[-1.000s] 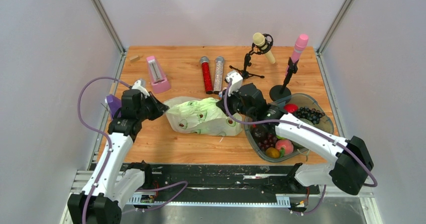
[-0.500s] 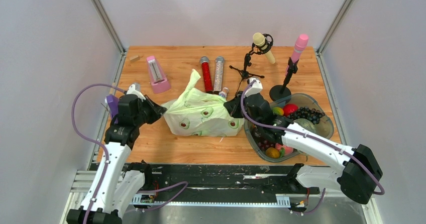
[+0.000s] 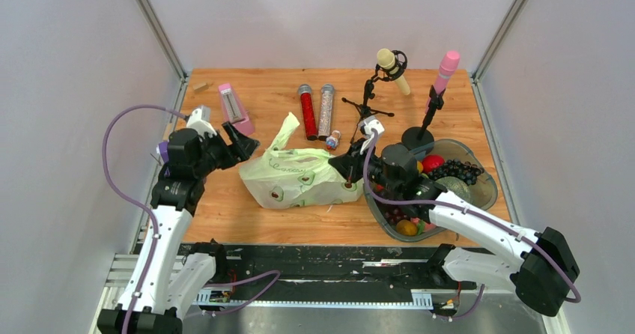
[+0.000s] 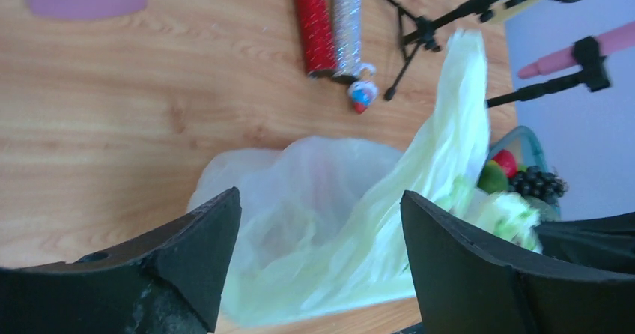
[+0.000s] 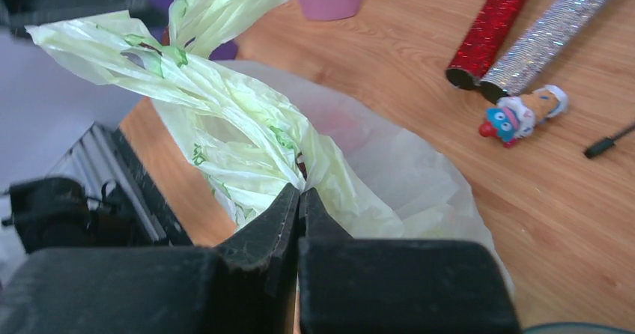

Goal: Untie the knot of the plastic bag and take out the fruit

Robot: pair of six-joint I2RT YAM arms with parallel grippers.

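Observation:
The pale green plastic bag (image 3: 296, 178) with avocado prints lies mid-table, and one loose handle strip (image 3: 283, 130) stands up from it. My left gripper (image 3: 245, 141) hangs open just left of the bag; in the left wrist view its fingers (image 4: 320, 195) stand wide apart with the bag (image 4: 299, 222) beyond them, untouched. My right gripper (image 3: 347, 171) is shut on the bag's right end. The right wrist view shows it (image 5: 299, 193) pinching bunched film, with two handle strips (image 5: 127, 49) spread apart. The fruit is hidden, apart from a faint reddish tint (image 4: 333, 180) through the film.
A clear bowl (image 3: 485, 180) of toy fruit sits right of the bag, under the right arm. Behind the bag lie a red glitter tube (image 3: 308, 113), a silver one (image 3: 326, 109) and a small toy figure (image 3: 333, 138). Two microphone stands (image 3: 419, 135) are at back right, a pink box (image 3: 236, 113) at back left.
My left gripper has opened, let go of the bag and risen. The right gripper, still shut on the bag, moved only a little; a handle strip sprang up.

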